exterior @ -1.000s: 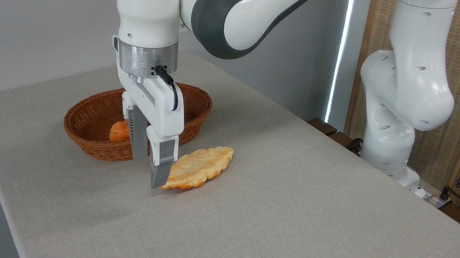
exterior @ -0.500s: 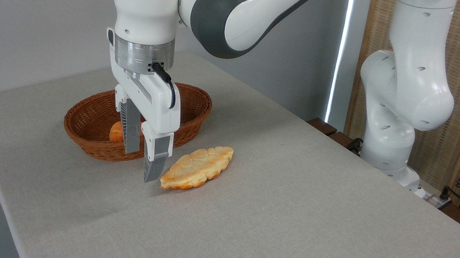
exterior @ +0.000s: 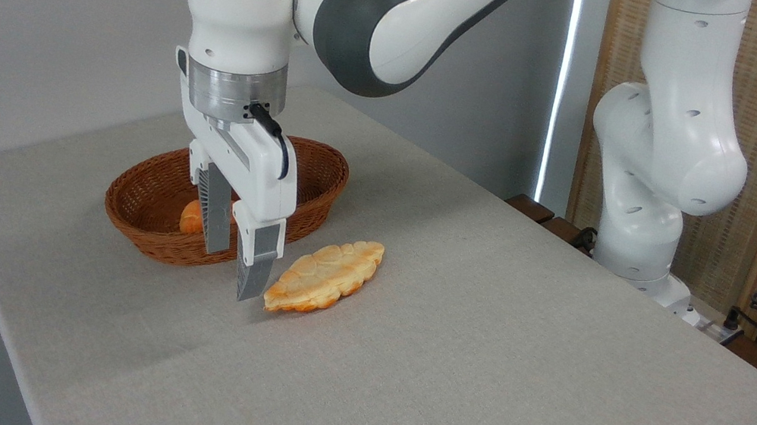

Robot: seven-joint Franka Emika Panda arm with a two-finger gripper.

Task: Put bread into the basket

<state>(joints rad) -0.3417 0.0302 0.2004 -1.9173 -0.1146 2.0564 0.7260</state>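
From my console I see the gripper (exterior: 231, 272) hanging just off the near-left tip of the bread (exterior: 324, 276), its 2 fingers (exterior: 253, 272) spread apart with nothing between them, so it is released and empty. The bread lies flat on the grey table (exterior: 478, 352), just beside the wicker basket (exterior: 139, 219) on its right, outside the rim; I cannot tell whether it touches the wicker. A small orange bun (exterior: 192, 216) sits inside the basket, partly hidden behind the fingers. I judge the gripper to have backed away from the loaf and to be standing still: the loaf is not picked up and the tool stands to the left of it, not over it. Next the gripper stays where it is, open. No lift or carry follows; the loaf stays on the table. The loaf is flat and thin, so a low pinch could slip.
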